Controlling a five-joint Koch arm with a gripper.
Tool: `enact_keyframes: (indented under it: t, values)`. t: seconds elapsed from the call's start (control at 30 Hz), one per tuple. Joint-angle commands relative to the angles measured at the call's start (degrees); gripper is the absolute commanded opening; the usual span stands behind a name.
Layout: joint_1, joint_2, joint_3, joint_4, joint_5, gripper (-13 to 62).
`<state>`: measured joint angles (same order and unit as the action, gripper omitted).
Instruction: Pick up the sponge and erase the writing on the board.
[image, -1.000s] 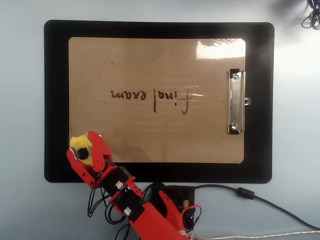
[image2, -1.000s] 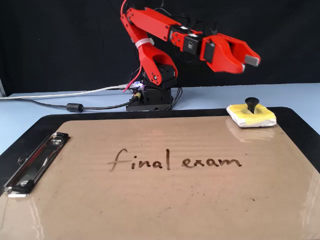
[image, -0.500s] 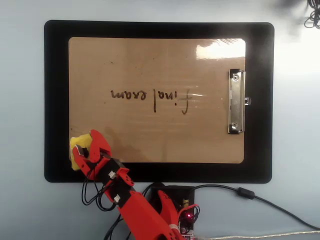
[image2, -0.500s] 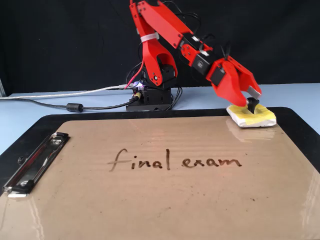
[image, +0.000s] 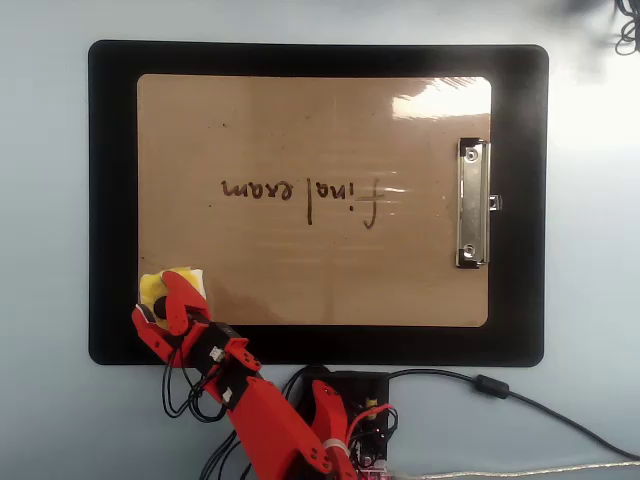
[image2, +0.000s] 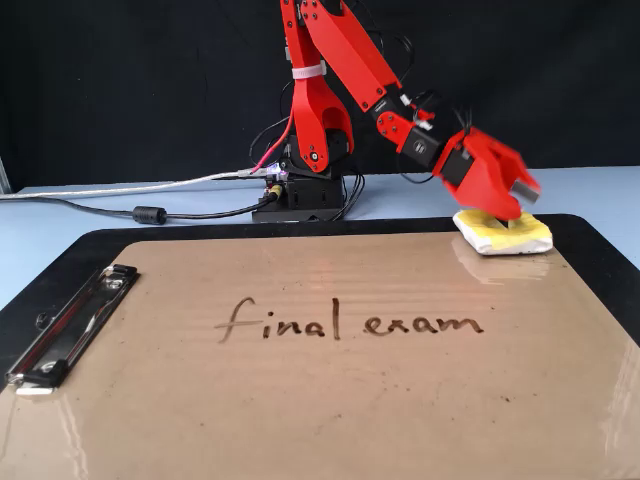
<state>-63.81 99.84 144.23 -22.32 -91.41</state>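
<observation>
bench (image: 590, 300): pale blue, carrying everything; cables trail along its 6 o'clock edge in the overhead view.
mat (image: 110, 200): black, framing the board on all sides.
board (image: 310, 270): tan and glossy, with its clip (image: 472, 203) at 3 o'clock in the overhead view.
arm (image2: 330, 60): red, reaching from its base at 6 o'clock overhead out to the board's 7 o'clock corner.
writing (image: 302, 195): "final exam", untouched, mid-board; it lies toward 1 o'clock from the sponge, well apart, running along the 3-to-9 line.
sponge (image: 176, 281): yellow, lying flat on the board's 7 o'clock corner overhead; in the fixed view (image2: 505, 236) it sits at the far 2 o'clock corner.
claw (image: 160, 313): directly over the sponge, tips down at it, covering the knob and the sponge's near half. It seems to straddle the knob, but motion blur and the angle hide the gap, so I cannot tell whether it is spread or pinching.
key relation: the sponge sits straight beneath the claw, not off to a side, so the next move is probably a squeeze on the knob, then a drag toward 1 o'clock across the words.
</observation>
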Motion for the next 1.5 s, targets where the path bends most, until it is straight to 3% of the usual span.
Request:
enact_keyframes:
  t: [0.0,0.83,1.3,1.47]
  values:
    - [-0.3,1.1,0.1,-4.0,0.0,32.1]
    - [-3.3,-6.9,1.7,-4.4,0.7,31.2]
    - [-3.0,-6.3,5.3,-4.0,3.6,7.5]
    - [-1.1,-6.2,5.4,-4.1,3.2,-7.1]
